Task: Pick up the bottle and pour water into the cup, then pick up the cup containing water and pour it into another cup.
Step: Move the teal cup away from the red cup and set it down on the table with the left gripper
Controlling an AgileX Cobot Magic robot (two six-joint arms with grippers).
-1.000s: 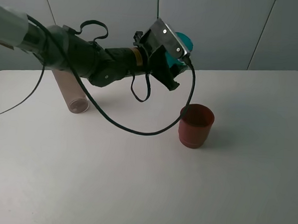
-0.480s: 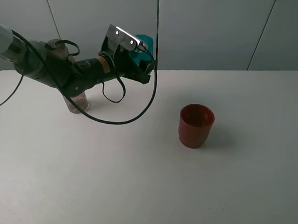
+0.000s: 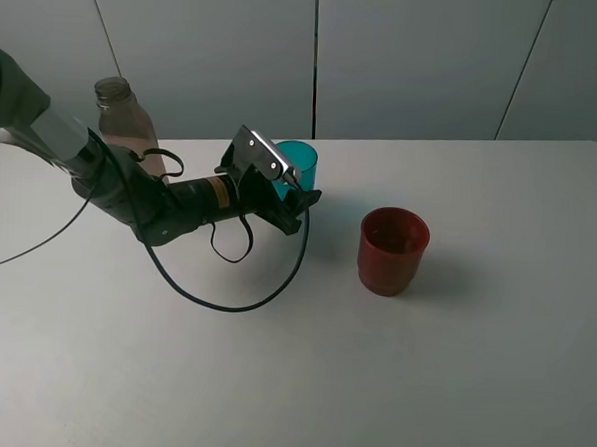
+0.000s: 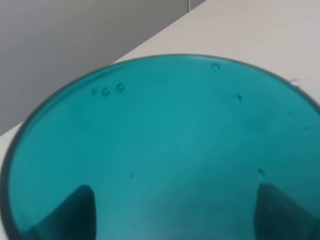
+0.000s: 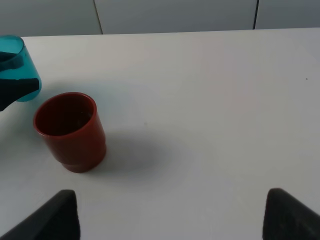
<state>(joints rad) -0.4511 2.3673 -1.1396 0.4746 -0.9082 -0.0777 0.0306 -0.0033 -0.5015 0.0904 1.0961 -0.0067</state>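
Observation:
My left gripper [image 3: 288, 191] is shut on the teal cup [image 3: 300, 162] and holds it upright, low over the table, to the left of the red cup [image 3: 392, 250]. I cannot tell whether its base touches the table. In the left wrist view the teal cup [image 4: 165, 150] fills the frame, with my fingertips [image 4: 75, 212] dark behind its wall. The red cup [image 5: 70, 130] stands upright, and the teal cup [image 5: 15, 60] is behind it. The bottle [image 3: 119, 119] stands uncapped at the back left. My right gripper [image 5: 170, 215] is open and empty.
The white table [image 3: 491, 374] stretches out to the front and right. A grey panelled wall [image 3: 427, 60] runs behind its far edge. A black cable [image 3: 224, 302] loops from my left arm over the tabletop.
My left arm has swung back to the left from above the red cup and come down. The teal cup it holds has gone from tipped to upright, low at the table.

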